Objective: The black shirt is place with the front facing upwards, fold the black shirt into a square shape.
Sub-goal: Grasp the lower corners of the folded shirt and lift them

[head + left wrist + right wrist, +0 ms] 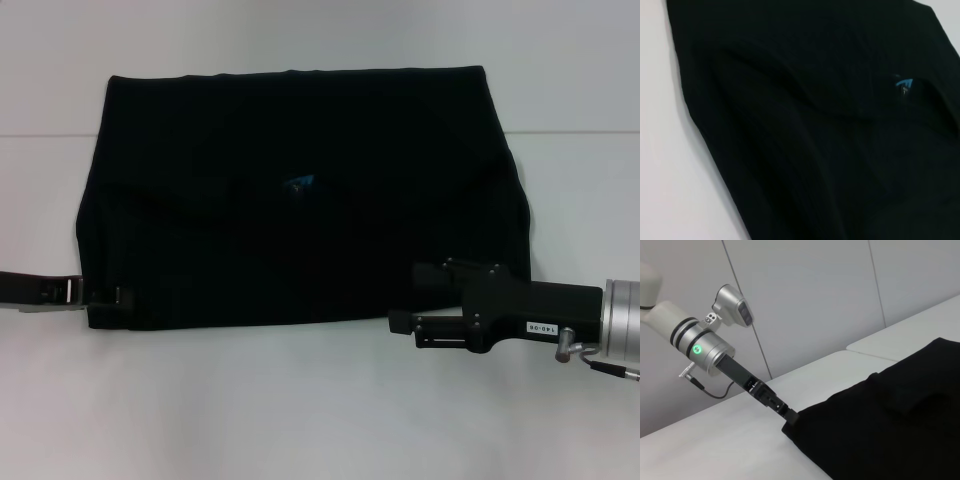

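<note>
Black cloth is spread across a white table (300, 400), and the black shirt (300, 200) is seen already brought into a wide rectangle, with no sleeves sticking out and no lettering shown on its upper face. By these signs, the side folds appear to be done, while a last fold to shorten the rectangle into a square is judged to be left.

The left gripper (103, 295) is placed at the shirt's near left corner, with its fingertips right against the hem; in the right wrist view (790, 416) it is seen touching that corner, but whether cloth is pinched there cannot be told. The right gripper (408, 298) is held over the near right corner, its jaws parted at full width, with nothing gripped between them.

Soft ridges and shallow creases are seen running across the fabric, and a small blue logo (298, 184) is shown near the middle, well beyond both grippers. The edges are fairly straight, though the near hem sags slightly beside the left gripper.
</note>
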{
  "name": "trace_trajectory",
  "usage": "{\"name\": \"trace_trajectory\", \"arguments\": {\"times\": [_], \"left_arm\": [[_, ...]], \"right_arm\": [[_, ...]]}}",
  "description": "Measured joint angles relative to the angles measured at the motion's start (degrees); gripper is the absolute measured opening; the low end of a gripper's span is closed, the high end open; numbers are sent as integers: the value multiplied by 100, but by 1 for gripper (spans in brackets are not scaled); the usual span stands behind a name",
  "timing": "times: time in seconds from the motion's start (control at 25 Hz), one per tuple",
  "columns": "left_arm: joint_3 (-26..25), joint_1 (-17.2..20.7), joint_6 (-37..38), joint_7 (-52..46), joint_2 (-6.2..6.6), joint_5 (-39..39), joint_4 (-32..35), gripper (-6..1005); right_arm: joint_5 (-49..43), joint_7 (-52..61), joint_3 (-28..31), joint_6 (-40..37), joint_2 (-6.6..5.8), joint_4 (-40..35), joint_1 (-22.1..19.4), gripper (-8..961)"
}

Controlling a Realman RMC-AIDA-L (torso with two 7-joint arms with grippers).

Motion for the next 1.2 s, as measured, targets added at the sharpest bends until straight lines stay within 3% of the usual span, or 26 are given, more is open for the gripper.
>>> {"name": "trace_trajectory", "arguments": {"times": [0.28,0.56,0.68,0.88,0.96,1.12,1.2], "left_arm": [[244,-11,-38,48,-4,21,13,425],[249,-27,-42,50,-2,26,23,153],[254,-28,-67,50,3,28,23,62],[265,-39,-81,50,6,104,23,32],[274,-59,-56,50,11,159,23,32],[327,-77,-35,50,29,174,23,32],[330,-79,-34,50,30,175,23,32]], "right_arm": [[10,10,37,8,-1,0,-2,916],[14,159,110,8,-29,-27,-40,916],[14,458,123,9,-117,-70,-52,915],[-30,1963,100,26,-428,-579,-65,906],[-141,2896,59,49,-627,-848,-58,903],[-910,4900,22,55,-1169,-1249,151,896],[-1370,5725,7,67,-1357,-1315,316,893]]}}
